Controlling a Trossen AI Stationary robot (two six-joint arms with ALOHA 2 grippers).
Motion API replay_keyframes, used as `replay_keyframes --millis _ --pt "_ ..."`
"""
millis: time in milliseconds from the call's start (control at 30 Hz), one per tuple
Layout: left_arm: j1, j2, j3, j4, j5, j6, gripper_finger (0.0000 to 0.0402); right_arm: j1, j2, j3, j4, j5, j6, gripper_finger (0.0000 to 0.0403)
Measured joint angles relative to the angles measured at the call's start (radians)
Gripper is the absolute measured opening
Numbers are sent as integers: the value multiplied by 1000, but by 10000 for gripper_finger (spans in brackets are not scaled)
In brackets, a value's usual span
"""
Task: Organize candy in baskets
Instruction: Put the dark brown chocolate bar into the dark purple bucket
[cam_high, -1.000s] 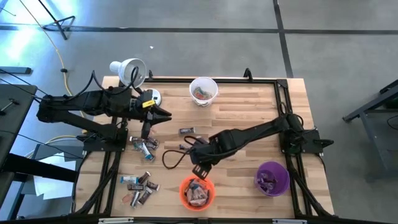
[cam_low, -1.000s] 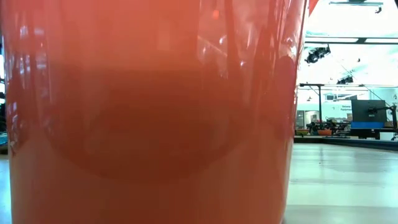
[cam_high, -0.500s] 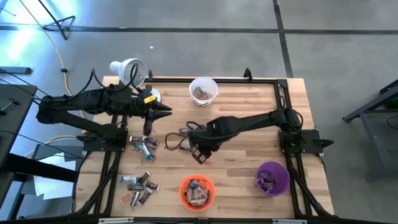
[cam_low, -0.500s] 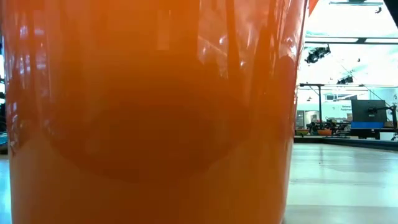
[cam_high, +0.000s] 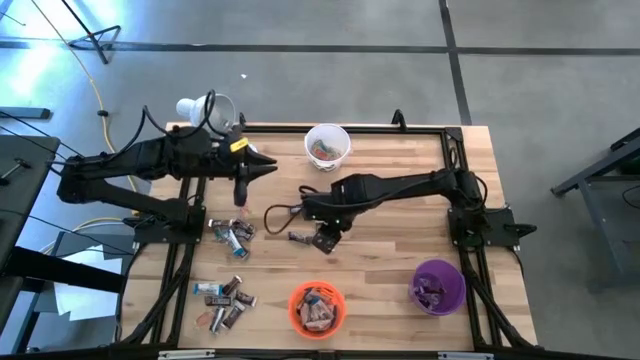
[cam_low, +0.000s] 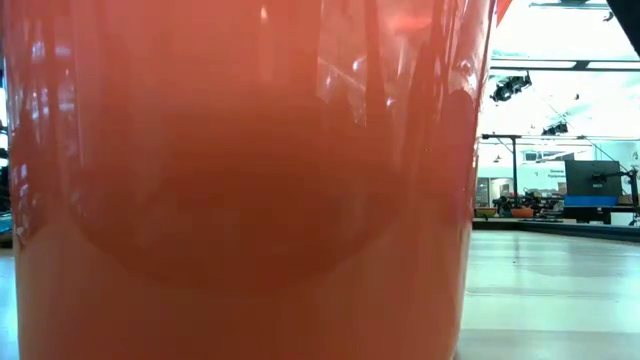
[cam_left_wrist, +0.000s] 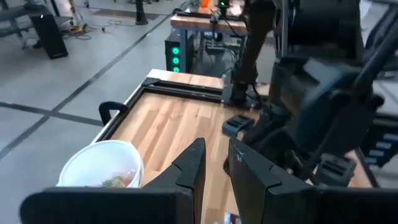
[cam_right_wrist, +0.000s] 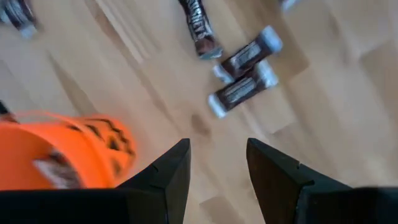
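The white basket (cam_high: 327, 145) stands at the table's far edge, the orange basket (cam_high: 317, 308) at the near edge and the purple basket (cam_high: 437, 285) at the near right; all hold candy. Loose candy lies in two heaps on the left (cam_high: 232, 232) (cam_high: 225, 300), and a few bars lie mid-table. My right gripper (cam_high: 325, 240) hangs open above the table beside those bars, pointing down, with nothing between its fingers (cam_right_wrist: 217, 155). My left gripper (cam_high: 272, 166) hovers level, left of the white basket (cam_left_wrist: 99, 168). Its fingers (cam_left_wrist: 216, 155) stand a narrow gap apart with nothing between them.
A white lamp (cam_high: 205, 110) stands at the far left corner. A dark cable loop (cam_high: 280, 215) lies mid-table. The orange basket (cam_low: 240, 200) fills the low view. Dark brown bars (cam_right_wrist: 242, 74) lie on the wood ahead of my right gripper, with the orange basket (cam_right_wrist: 62, 149) beside them.
My right gripper has swung away from the orange basket toward the table's far edge, staying open with nothing in it. My left gripper has drifted a little toward the far edge.
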Motion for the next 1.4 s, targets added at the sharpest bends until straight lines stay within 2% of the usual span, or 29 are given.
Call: replay_keyframes --millis 167,467,533,733,833,900,1033,1167,1300,1400 --pt "2 0 0 5 0 -43 55 -38 0 0 13 10 -154 151" --pt "2 0 0 2 1 -42 55 -48 0 0 20 -12 -289 151" --pt "2 0 0 0 2 -42 55 -48 0 0 26 45 -307 151" --pt "2 0 0 -11 2 -41 55 -34 1 0 30 328 -384 151" --pt "1 0 0 -15 2 -41 55 -26 1 0 30 404 -351 151" --pt "1 0 0 -25 5 -41 55 -26 1 0 31 392 -302 151" --pt "1 0 0 -51 10 -42 55 -44 1 0 31 269 -241 151" --pt "1 0 0 -62 10 -48 55 -51 1 0 30 216 -168 151" --pt "1 0 0 -61 10 -49 55 -61 1 -1 41 109 -153 151" --pt "1 0 0 -62 10 -50 55 -64 7 -1 57 103 -59 151"
